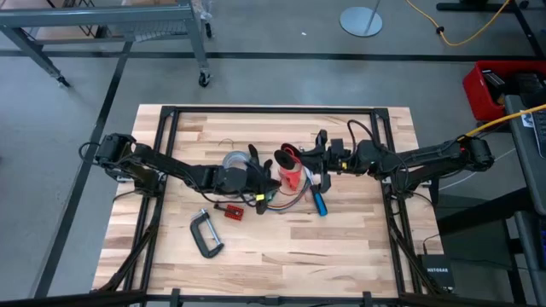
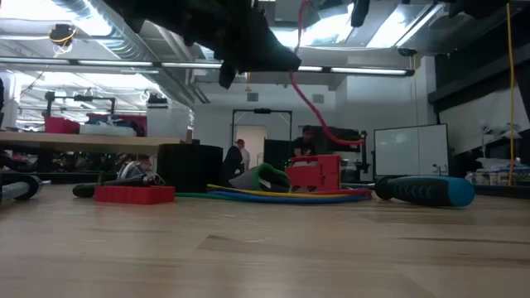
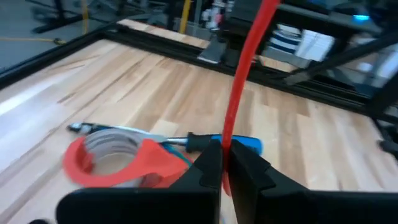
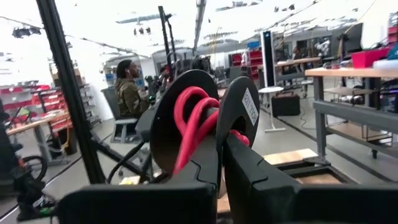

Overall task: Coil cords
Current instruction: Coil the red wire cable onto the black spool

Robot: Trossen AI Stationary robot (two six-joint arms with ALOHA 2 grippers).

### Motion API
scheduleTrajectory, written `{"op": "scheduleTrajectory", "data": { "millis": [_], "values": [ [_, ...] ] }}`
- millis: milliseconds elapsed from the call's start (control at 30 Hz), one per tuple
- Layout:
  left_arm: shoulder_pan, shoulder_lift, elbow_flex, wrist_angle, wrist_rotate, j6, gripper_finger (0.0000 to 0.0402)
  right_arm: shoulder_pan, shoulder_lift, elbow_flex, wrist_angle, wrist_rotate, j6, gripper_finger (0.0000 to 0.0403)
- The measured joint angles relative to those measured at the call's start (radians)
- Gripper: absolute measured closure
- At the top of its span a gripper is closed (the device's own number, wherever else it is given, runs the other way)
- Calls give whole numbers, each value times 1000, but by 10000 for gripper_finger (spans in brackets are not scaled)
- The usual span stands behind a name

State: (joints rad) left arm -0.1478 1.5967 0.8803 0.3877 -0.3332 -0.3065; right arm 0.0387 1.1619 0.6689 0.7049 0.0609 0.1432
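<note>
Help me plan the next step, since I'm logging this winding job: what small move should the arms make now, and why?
Probably the left gripper should draw the red cord it has shut on around the black spool, keeping it taut. The right gripper holds that spool up off the table with a few red loops already on it, and the cord runs up from the left gripper's fingers, so more remains to wind.

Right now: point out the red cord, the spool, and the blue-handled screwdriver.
red cord (image 3: 245, 74), left wrist view, the taut stretch above the shut fingers.
spool (image 4: 186, 127), right wrist view, the red-wound core between the black flanges.
blue-handled screwdriver (image 2: 443, 191), low view, the blue handle.
</note>
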Motion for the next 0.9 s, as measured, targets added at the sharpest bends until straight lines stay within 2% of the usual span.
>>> {"op": "scheduleTrajectory", "data": {
  "millis": [267, 400, 567, 900],
  "values": [
    [1, -5, 0, -187, -104, -133, 397, 0, -1, 0, -109, -10, 0, 392],
    [12, -6, 0, -269, -141, -215, 399, 0, -1, 0, -168, -59, 13, 392],
    [30, -6, 0, -306, -146, -253, 399, 0, -2, 0, -265, -116, 40, 392],
    [70, -44, 0, -351, -146, -259, 400, 0, -2, 0, -553, -157, 102, 392]
  ]
}}
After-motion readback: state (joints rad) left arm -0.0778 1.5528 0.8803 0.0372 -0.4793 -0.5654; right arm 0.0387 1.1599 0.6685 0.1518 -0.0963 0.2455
